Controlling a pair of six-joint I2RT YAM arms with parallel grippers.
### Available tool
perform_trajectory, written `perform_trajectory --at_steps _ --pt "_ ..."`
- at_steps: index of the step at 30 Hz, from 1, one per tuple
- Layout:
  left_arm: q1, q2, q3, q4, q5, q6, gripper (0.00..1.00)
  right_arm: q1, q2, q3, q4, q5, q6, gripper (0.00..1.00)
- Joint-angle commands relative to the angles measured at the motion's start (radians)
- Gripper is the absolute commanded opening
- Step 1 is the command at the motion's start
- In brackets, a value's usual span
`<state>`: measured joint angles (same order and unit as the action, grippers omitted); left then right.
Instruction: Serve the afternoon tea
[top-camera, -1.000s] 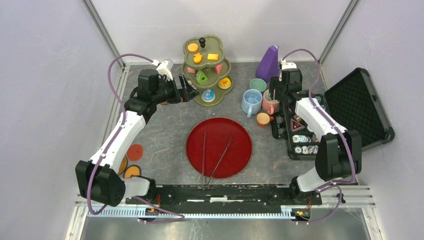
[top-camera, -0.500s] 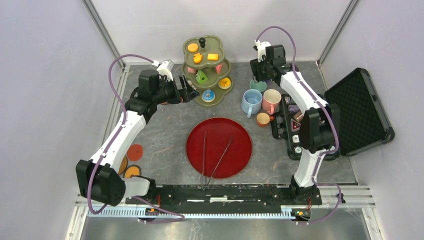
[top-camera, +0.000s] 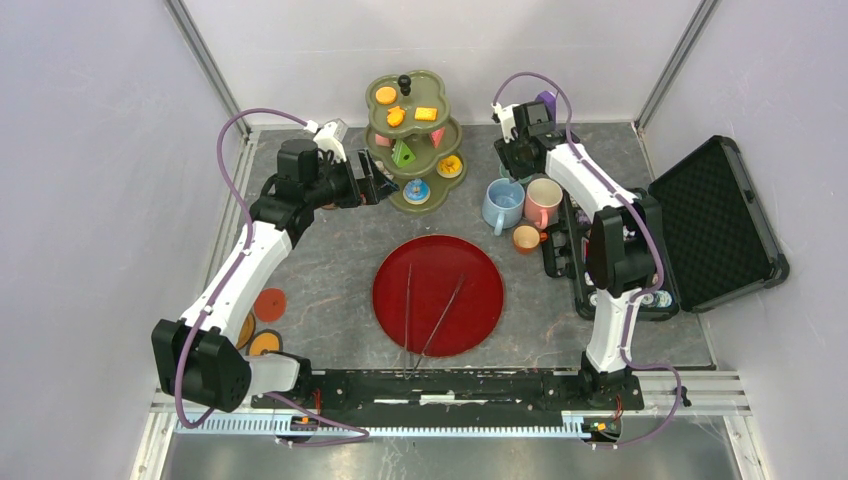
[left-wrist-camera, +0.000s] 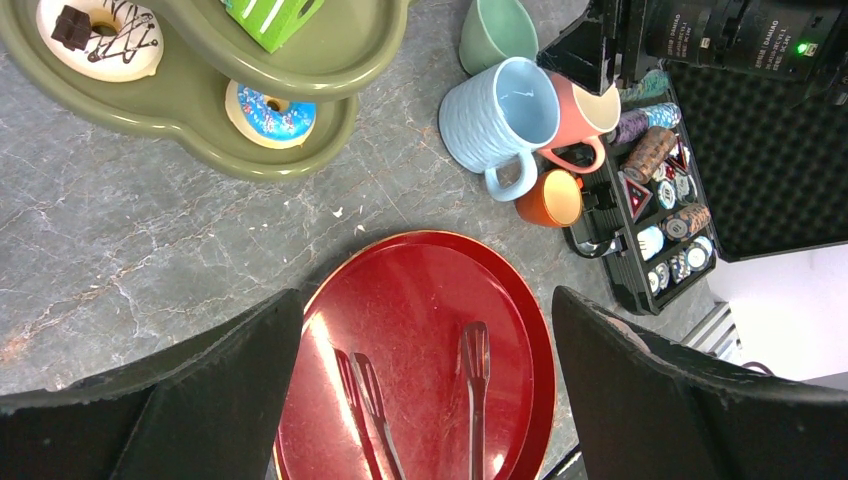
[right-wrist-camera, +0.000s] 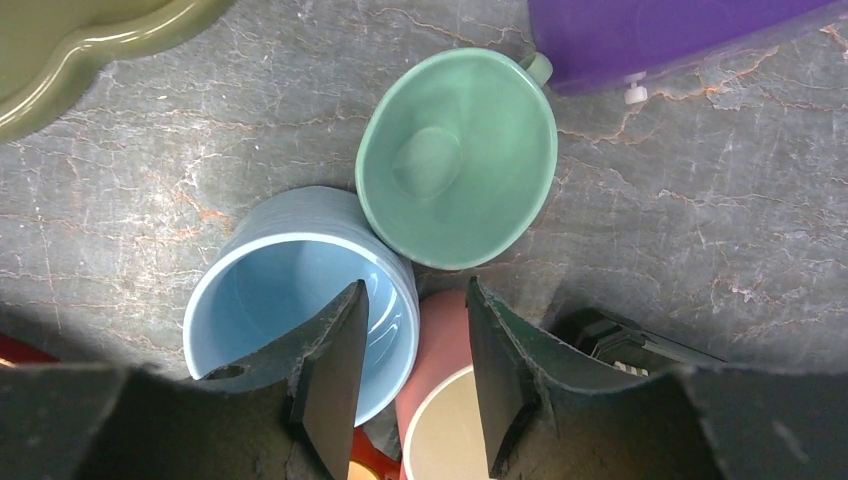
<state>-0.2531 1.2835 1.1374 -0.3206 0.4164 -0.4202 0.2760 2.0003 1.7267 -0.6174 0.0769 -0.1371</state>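
Tray: tongs only, nothing served yet. Treats on stand, mugs on table. Left gripper: spread wide, empty. Right gripper: slightly parted, empty, over mugs.

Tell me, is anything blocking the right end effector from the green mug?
Nothing lies over the green mug. The blue mug and pink mug crowd its near side, right under the right end effector.

Grey marbled tabletop between plain pale lilac walls, aluminium corner posts.
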Motion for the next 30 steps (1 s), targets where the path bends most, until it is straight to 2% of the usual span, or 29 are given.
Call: perform_trajectory --at_steps 1,12,18,25,30 --pt "-0.003 0.003 -0.005 0.009 -0.012 0.048 1.00 0.009 0.017 -0.010 0.007 0.025 -0.016 0.47" --pt "-0.003 0.014 -0.008 0.009 -0.013 0.046 1.00 0.035 -0.005 -0.139 0.063 0.021 -0.009 0.37" --pt "-0.003 0.016 -0.010 0.009 -0.014 0.047 1.00 0.057 -0.011 -0.176 0.111 0.023 -0.010 0.27" --pt "-0.003 0.019 -0.011 0.011 -0.012 0.049 1.00 0.080 0.004 -0.178 0.145 0.031 0.000 0.26" --pt "-0.005 0.022 -0.017 0.018 -0.010 0.047 1.00 0.089 -0.014 -0.183 0.162 0.034 0.023 0.15"
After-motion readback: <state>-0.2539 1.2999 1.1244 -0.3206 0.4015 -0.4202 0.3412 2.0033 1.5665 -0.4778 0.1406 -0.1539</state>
